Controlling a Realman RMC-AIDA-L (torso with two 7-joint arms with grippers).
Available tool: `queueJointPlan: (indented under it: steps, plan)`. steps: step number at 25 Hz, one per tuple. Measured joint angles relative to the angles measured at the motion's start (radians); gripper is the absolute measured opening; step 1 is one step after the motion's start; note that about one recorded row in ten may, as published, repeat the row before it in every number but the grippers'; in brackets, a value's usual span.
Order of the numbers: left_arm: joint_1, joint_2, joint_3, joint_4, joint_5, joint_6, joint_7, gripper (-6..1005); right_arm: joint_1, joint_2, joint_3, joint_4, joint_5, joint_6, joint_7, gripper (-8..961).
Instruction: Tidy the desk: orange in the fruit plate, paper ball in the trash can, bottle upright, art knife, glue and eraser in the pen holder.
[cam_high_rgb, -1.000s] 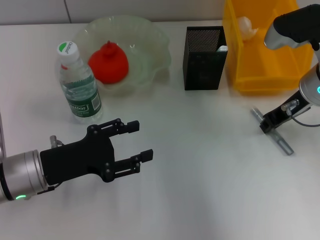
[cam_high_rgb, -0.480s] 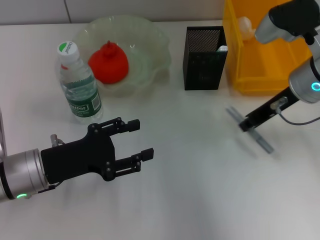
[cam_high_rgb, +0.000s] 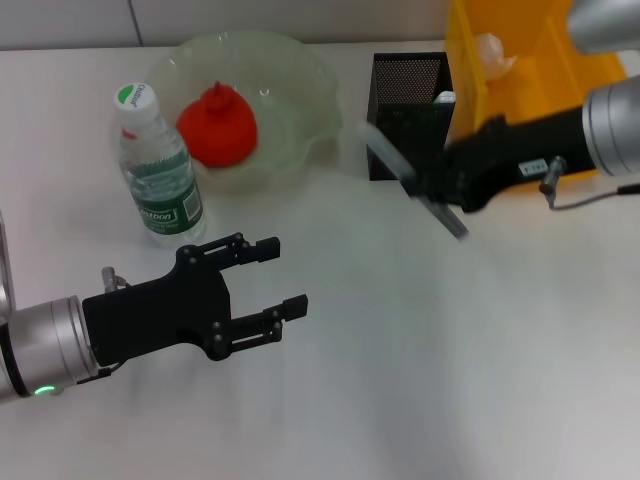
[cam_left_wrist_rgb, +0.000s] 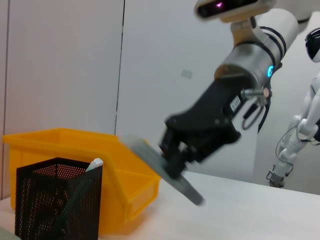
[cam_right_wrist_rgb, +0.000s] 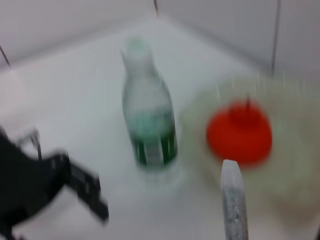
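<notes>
Grey knife (cam_high_rgb: 412, 183) gripped in right hand (cam_high_rgb: 440, 188) beside holder (cam_high_rgb: 405, 118) — left hand (cam_high_rgb: 262, 290) open over bare desk (cam_high_rgb: 420, 360).

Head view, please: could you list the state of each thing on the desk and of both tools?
Water bottle: upright, capped.
Orange: in the fruit plate.
Art knife: held off the desk, tilted, beside the pen holder.
Paper ball: in the yellow bin.
Right tool: shut on the art knife.
Left tool: open, empty, low over the desk.
</notes>
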Motion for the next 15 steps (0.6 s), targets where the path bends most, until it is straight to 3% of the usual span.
queueJointPlan:
  steps: [8, 9, 15]
  plan:
    - [-0.007, 0.0, -0.005, 0.0, -0.001, -0.001, -0.006, 721, -0.037, 0.004, 0.032, -0.177, 0.35, 0.237, -0.392, 133]
    - [-0.008, 0.0, -0.016, 0.0, -0.001, 0.001, -0.006, 721, -0.033, 0.005, 0.052, -0.244, 0.465, 0.288, -0.486, 133]
    - [-0.011, -0.001, -0.049, 0.0, -0.005, 0.011, -0.026, 721, 0.009, 0.009, 0.1, -0.407, 0.691, 0.397, -0.631, 132]
